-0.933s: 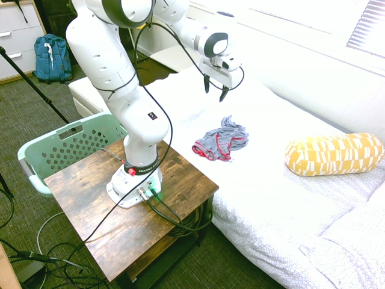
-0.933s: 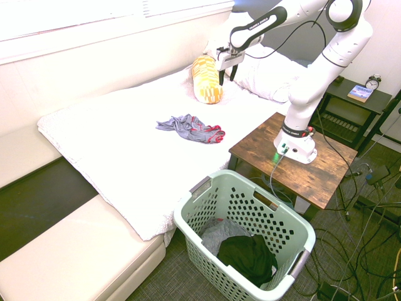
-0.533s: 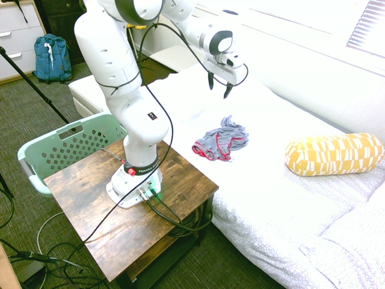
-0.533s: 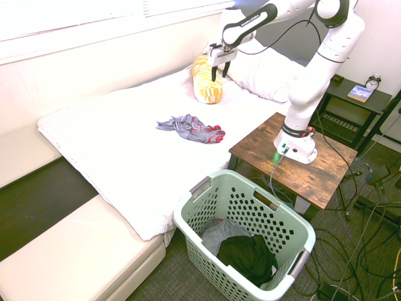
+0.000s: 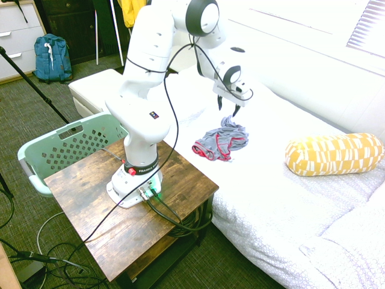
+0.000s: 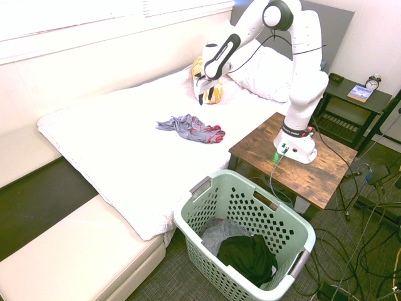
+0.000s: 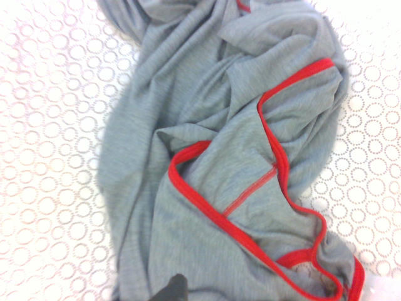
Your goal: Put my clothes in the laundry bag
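You're in a bedroom, most likely in a home. In the second exterior view, a bed [image 6: 125,150] with a pale sheet fills the middle, a white pillow [image 6: 266,72] and a yellow-and-white bolster [image 6: 214,94] toward its one o'clock end. At two o'clock you have a nightstand [image 6: 351,100] carrying an alarm clock [image 6: 373,82] and a book [image 6: 360,93]. At six o'clock sits your laundry basket [image 6: 244,232], clothing [image 6: 247,257] inside. The first exterior view shows you drawers [image 5: 18,36] and a backpack [image 5: 52,58] at ten o'clock.

Garment [image 6: 191,129] on the bed [image 6: 125,144], bolster [image 6: 215,94] behind it near the wall, basket [image 6: 244,235] before the bed and beside the tabletop [image 6: 301,169], other clothes [image 6: 247,257] in the basket, clock [image 6: 373,81] and book [image 6: 360,93] on the nightstand [image 6: 357,103]
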`<act>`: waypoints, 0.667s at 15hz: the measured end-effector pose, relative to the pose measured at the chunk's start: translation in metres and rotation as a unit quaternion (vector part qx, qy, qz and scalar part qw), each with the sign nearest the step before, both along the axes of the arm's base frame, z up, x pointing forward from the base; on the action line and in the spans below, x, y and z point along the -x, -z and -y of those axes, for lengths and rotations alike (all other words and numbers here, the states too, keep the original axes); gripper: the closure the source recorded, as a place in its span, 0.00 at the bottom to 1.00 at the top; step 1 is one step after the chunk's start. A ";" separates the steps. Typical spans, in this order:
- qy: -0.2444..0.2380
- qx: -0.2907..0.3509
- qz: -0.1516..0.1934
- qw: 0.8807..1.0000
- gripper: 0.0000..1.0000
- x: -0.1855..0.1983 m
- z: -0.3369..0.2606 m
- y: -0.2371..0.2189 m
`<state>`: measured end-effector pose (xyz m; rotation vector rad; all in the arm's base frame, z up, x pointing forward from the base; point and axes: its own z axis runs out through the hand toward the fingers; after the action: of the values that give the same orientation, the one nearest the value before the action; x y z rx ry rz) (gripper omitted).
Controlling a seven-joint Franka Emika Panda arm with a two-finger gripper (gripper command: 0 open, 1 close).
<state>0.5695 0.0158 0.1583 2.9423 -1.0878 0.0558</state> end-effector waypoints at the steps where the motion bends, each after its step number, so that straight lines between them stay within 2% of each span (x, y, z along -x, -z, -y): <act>1: -0.005 -0.004 -0.007 1.000 0.00 -0.013 0.001 0.025; 7: -0.005 -0.041 -0.050 0.998 0.00 -0.052 -0.017 0.177; 9: -0.009 -0.050 -0.060 0.997 0.00 -0.062 -0.032 0.206; 10: -0.010 -0.050 -0.066 0.997 1.00 -0.065 -0.036 0.215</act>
<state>0.6346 0.0513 -0.0564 2.9937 -1.0737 -0.1953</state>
